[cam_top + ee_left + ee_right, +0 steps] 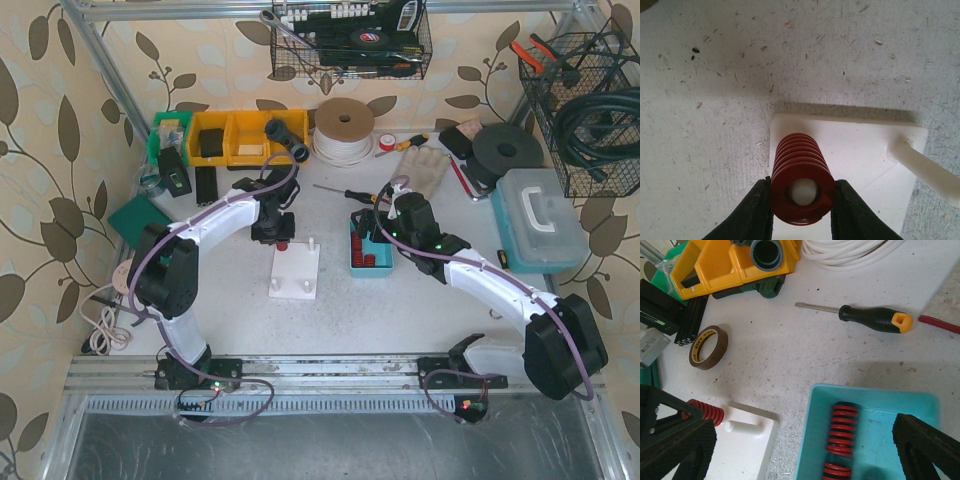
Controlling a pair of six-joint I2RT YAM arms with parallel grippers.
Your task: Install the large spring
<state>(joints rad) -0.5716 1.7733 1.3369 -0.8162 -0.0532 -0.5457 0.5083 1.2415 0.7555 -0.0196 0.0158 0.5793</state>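
Note:
A large red spring (800, 160) sits over a white peg (803, 192) at the far left corner of the white peg plate (860, 150). My left gripper (802, 186) is shut on this spring, one finger on each side. From above, the left gripper (272, 232) stands over the plate (297, 272) with the spring (282, 246) under it. My right gripper (800, 450) is open and empty, above a teal tray (870, 392) that holds more red springs (842, 430). It also shows in the top view (385, 240).
A second white peg (927, 172) rises from the plate to the right. A screwdriver (875, 319), a brown tape roll (708, 346) and yellow bins (720, 262) lie behind. A white cable coil (343, 130) and a pale blue case (540, 220) stand farther back and right.

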